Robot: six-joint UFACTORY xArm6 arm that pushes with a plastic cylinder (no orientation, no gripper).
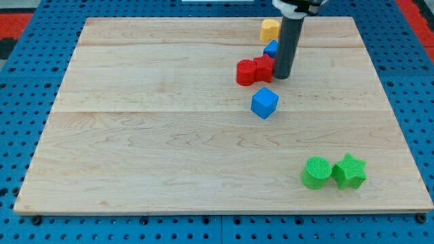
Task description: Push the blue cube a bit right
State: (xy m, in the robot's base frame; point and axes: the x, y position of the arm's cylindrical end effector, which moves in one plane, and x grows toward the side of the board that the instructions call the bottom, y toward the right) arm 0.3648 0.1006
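Observation:
The blue cube [264, 103] sits a little right of the board's middle. My tip [282, 76] rests on the board just above and to the right of it, apart from it. The rod touches or nearly touches the right side of a red star block [255, 71] that stands against a red cylinder. A second blue block [271, 48] is partly hidden behind the rod. A yellow block [270, 29] lies near the view's top edge.
A green cylinder [315, 172] and a green star block [349, 171] sit together at the view's bottom right. The wooden board [135, 135] lies on a blue pegboard surface.

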